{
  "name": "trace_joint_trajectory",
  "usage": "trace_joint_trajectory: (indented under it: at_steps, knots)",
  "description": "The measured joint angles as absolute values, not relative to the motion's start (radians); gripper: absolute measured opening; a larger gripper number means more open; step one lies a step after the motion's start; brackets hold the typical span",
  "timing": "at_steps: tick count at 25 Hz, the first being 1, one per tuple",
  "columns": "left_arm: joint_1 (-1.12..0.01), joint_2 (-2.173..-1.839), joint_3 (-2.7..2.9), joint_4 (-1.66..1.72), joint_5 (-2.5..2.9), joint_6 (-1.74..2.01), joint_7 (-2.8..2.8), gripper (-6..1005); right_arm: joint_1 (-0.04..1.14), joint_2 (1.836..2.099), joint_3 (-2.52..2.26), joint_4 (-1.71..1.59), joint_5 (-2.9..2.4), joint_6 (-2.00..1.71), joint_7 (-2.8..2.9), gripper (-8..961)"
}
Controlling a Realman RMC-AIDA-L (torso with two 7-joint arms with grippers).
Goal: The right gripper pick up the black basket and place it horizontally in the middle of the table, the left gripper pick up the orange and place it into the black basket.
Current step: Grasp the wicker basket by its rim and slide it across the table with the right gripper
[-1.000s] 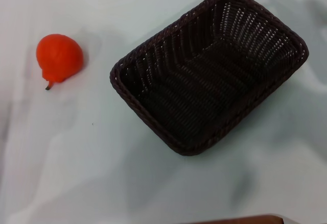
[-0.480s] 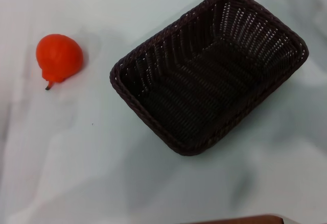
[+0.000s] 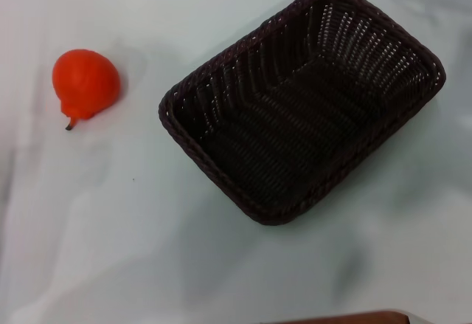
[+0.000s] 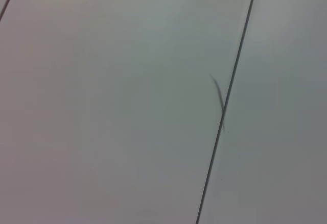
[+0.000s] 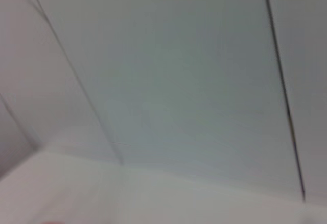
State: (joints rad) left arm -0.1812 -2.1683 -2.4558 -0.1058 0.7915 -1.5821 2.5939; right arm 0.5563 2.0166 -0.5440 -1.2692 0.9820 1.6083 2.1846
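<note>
Head view. The black basket (image 3: 302, 104) rests on the pale tabletop (image 3: 110, 228), right of centre. It lies at an angle, one corner toward the far right and the opposite corner toward the near left, with its open side up and its dark woven interior exposed. Nothing lies inside it. The orange-red pear sits on the tabletop at the left, well apart from the basket, its pointed end and short dark stem directed toward the near edge. A brown edge shows at the bottom of this view, below the basket. Neither the left tool nor the right tool appears in this view, so neither touches the basket or the fruit.

Left wrist view. Only a flat pale surface crossed by thin dark seams (image 4: 227, 101) is visible. The left tool is not shown, so its opening cannot be read here.

Right wrist view. A similar pale panelled surface with dark seams (image 5: 283, 96) fills the picture, blurred. The right tool is not shown either, so whether it is wide or narrow cannot be told.
</note>
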Motion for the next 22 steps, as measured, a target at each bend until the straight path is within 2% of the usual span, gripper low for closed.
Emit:
trace_joint_trajectory:
  at_steps: [2,4,6,9,14,22]
  knots:
    - [-0.181,-2.168,-2.456,-0.106,0.791,-1.581,2.594,839,0.596,1.992,-0.547,-1.334,0.895,1.713,2.301,745]
    - [-0.181,-2.167,-2.456,-0.106,0.791,-1.580,2.595,839,0.636,1.983,-0.553,-1.374,0.798,1.794,2.367,745]
    - [-0.181,-2.167,-2.456,-0.106,0.791,-1.579,2.595,839,0.662,1.987,-0.571,-1.391,0.716,1.827,2.390,746]
    - [-0.181,-2.167,-2.457,-0.106,0.791,-1.577,2.596,839,0.680,2.001,-0.611,-1.375,0.620,1.825,2.403,887]
    - [-0.181,-2.166,-2.457,-0.106,0.791,-1.565,2.595,840,0.675,2.010,-0.630,-1.330,0.584,1.785,2.415,945]
    - [-0.185,-2.167,-2.453,-0.106,0.791,-1.547,2.596,840,0.678,2.010,-0.647,-1.188,0.538,1.686,2.413,946]
